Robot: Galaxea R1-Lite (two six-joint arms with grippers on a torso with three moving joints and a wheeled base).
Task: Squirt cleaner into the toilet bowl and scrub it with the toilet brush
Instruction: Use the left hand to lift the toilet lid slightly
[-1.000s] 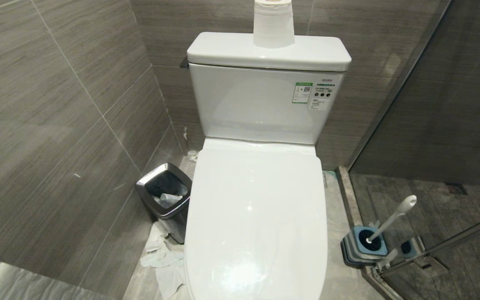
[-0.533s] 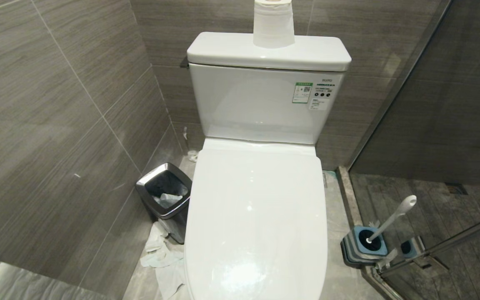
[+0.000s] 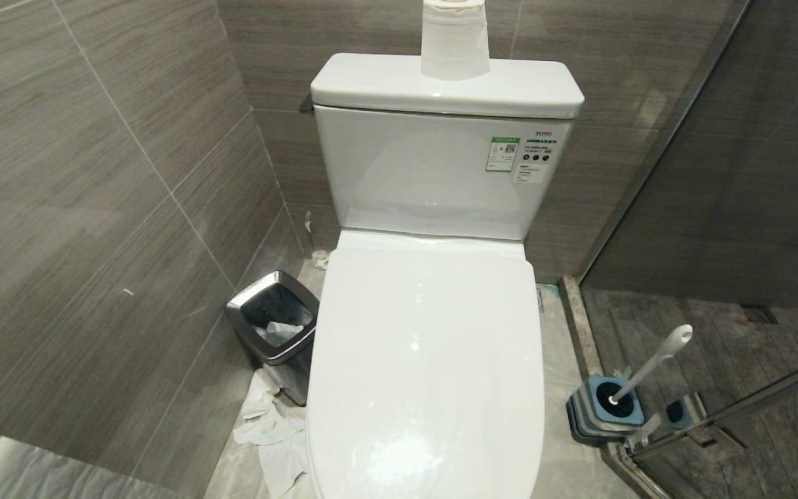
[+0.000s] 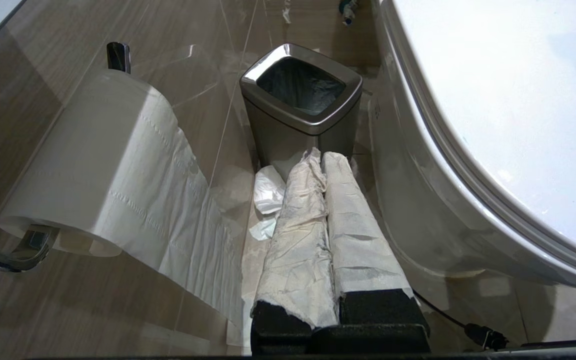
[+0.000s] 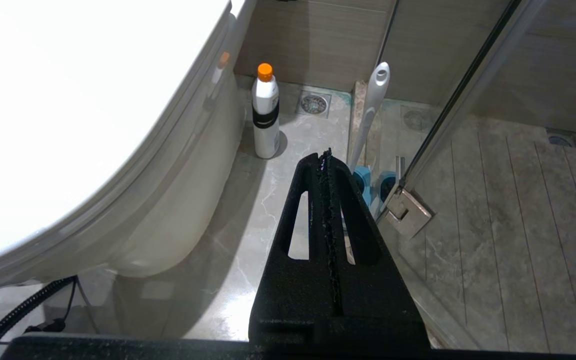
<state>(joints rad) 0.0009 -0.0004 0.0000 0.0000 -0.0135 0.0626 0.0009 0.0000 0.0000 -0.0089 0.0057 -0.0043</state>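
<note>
The toilet's white lid point(image 3: 427, 360) is down, so the toilet bowl is hidden under it. The toilet brush point(image 3: 652, 364) leans in its blue-and-grey holder point(image 3: 607, 409) on the floor to the right of the toilet, by the shower door. My right gripper point(image 5: 325, 155) is shut and empty, low beside the toilet, with the brush handle point(image 5: 373, 110) just beyond its tip. A white bottle with an orange cap point(image 5: 265, 115) stands against the toilet base; no cleaner liquid shows. My left gripper point(image 4: 320, 155), its fingers wrapped in white paper, is shut on the toilet's other side. Neither arm is in the head view.
A steel bin point(image 3: 274, 322) with a black liner stands left of the toilet, crumpled tissue point(image 3: 267, 423) on the floor before it. A paper roll point(image 4: 93, 165) hangs on the left wall and another point(image 3: 454, 38) stands on the tank. The glass shower door point(image 3: 717, 208) closes off the right.
</note>
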